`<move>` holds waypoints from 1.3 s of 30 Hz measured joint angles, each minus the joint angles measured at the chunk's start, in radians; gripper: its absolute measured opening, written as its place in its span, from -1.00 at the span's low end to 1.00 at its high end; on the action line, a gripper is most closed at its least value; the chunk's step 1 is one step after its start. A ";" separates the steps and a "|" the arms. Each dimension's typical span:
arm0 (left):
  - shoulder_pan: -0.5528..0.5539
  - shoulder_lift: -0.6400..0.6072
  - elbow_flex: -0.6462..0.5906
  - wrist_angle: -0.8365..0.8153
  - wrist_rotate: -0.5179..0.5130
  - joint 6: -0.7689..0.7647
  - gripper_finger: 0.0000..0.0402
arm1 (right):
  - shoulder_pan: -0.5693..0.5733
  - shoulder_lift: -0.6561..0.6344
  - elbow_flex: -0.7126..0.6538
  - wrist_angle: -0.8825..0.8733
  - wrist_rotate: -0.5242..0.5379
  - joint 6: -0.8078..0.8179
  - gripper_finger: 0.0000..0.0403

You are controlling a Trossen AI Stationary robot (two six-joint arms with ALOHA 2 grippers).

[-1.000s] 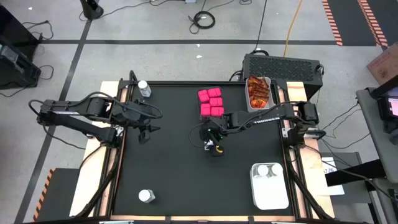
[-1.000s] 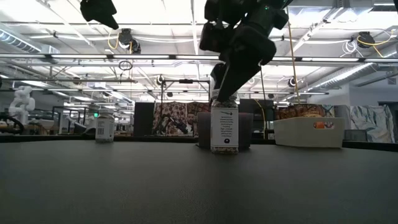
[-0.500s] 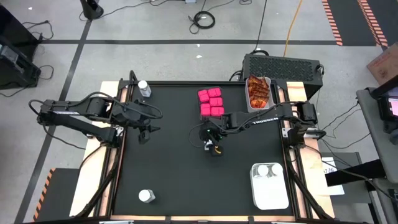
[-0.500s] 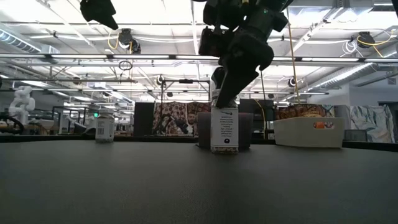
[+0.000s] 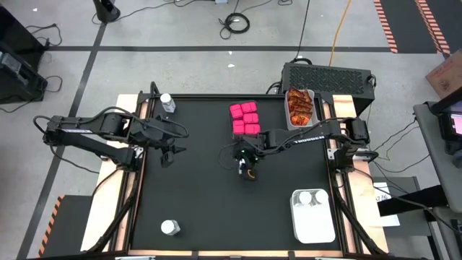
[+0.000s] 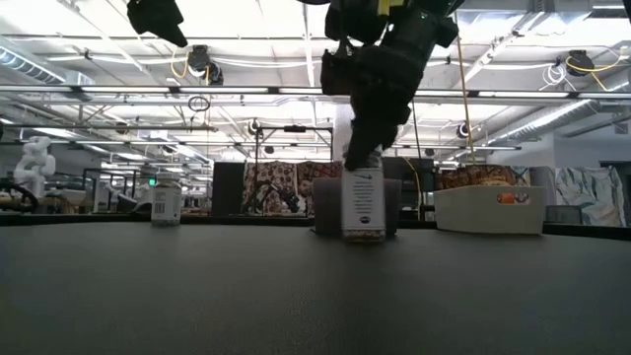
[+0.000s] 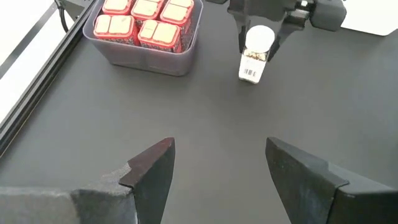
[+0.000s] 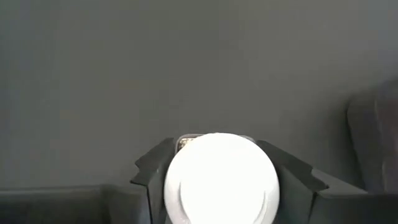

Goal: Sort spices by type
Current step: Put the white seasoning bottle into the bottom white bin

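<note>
My right gripper (image 5: 246,165) stands over the table's middle, shut on a small clear jar (image 6: 363,205) with a white round lid (image 8: 221,180). The left wrist view also shows this jar (image 7: 252,59). My left gripper (image 7: 217,162) waits open near the left edge (image 5: 167,153), touching nothing. Two other jars stand on their bases, one at the far left corner (image 5: 167,103) and one at the near left (image 5: 170,227). Two more jars (image 5: 310,196) sit in a white bin. Pink packs (image 5: 245,119) fill a clear bin and orange-red sachets (image 5: 299,106) fill another. My right gripper pinches the jar just below its white lid (image 8: 180,186) between its two fingers (image 8: 292,177), one on each side, coming from above and pointing down. The jar hangs nearly upright, leaning a little. I cannot tell whether its base (image 6: 363,237) rests on the table or hangs just above it.
The clear bin of pink packs (image 7: 146,37) stands just beyond the held jar toward the far edge. The white bin (image 5: 314,217) lies at the near right. The black table top (image 5: 202,195) lies bare between the two arms and toward the near edge.
The jar under my right gripper has shifted a little toward the table's right and now leans slightly. The gripper has moved along with it.
</note>
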 joint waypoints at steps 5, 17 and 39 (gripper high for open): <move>0.000 0.000 0.000 0.000 0.000 0.004 0.26 | 0.005 -0.035 0.003 -0.019 -0.002 0.188 -0.02; 0.000 0.000 0.000 0.000 0.014 0.001 0.26 | 0.111 -0.064 0.309 -0.433 -0.004 0.707 -0.06; -0.001 0.000 0.000 0.011 0.018 0.035 0.26 | 0.756 -0.063 0.492 -0.802 0.262 1.761 -0.04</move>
